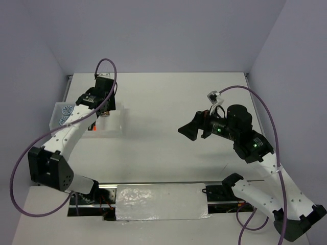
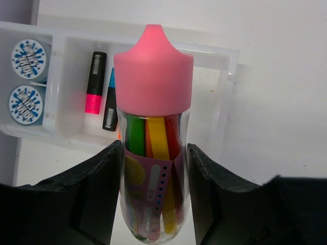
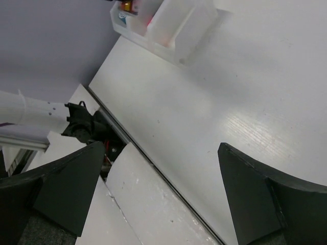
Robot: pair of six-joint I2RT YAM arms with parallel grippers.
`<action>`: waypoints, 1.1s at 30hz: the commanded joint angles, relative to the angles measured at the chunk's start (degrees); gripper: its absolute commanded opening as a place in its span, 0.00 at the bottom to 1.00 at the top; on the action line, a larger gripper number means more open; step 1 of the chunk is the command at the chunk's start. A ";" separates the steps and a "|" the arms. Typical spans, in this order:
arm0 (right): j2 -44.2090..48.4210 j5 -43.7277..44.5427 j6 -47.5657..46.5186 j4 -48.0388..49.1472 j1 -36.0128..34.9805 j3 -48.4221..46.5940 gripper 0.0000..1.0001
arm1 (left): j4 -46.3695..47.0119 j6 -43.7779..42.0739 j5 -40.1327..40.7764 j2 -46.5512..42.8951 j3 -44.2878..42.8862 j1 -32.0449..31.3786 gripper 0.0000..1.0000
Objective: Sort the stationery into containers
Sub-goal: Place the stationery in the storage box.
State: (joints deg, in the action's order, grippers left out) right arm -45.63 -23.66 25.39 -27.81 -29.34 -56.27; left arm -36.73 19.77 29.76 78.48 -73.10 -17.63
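Observation:
My left gripper (image 2: 153, 148) is shut on the pink-capped tube (image 2: 153, 102), a clear tube with coloured strips inside, gripped low on its body with the cap pointing away. Beyond it lies the white three-compartment tray (image 2: 225, 56). Two blue-and-white tape rolls (image 2: 29, 58) fill its left compartment. The pink-tipped marker (image 2: 94, 81) and blue-tipped marker (image 2: 110, 102) lie in the middle one, with a sliver of orange (image 2: 119, 133) behind the tube. In the top view the left gripper (image 1: 106, 111) hangs over the tray (image 1: 115, 122). My right gripper (image 1: 185, 130) is open and holds nothing, mid-table.
The tray (image 3: 173, 30) shows at the top of the right wrist view, far from the right gripper (image 3: 161, 153). A foil-covered strip (image 1: 161, 201) runs along the near edge between the arm bases. Walls close the table at left, back and right.

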 commanded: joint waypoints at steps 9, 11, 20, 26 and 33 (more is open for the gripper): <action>4.58 -1.83 -4.03 -3.48 0.34 -0.07 1.00 | 5.09 -1.66 -9.10 13.10 -5.92 6.29 0.00; 4.76 -2.18 -4.38 -3.74 0.34 0.02 1.00 | 5.70 -0.79 -9.28 13.98 -5.04 6.38 0.00; 3.97 -3.32 -4.03 -2.34 0.34 0.81 1.00 | 3.77 2.73 -7.87 17.32 -1.87 6.64 0.05; 4.14 -5.52 -2.89 0.13 0.43 1.78 1.00 | 3.95 3.43 -8.23 18.47 -1.52 6.73 0.21; 3.61 -5.78 -2.80 0.13 0.34 1.25 1.00 | 3.69 3.87 -7.17 18.73 -1.25 6.82 0.60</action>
State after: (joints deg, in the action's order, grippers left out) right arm -42.06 -28.14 22.50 -30.46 -29.21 -54.70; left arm -34.26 22.41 21.26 97.41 -74.35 -11.27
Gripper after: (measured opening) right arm 0.997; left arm 0.606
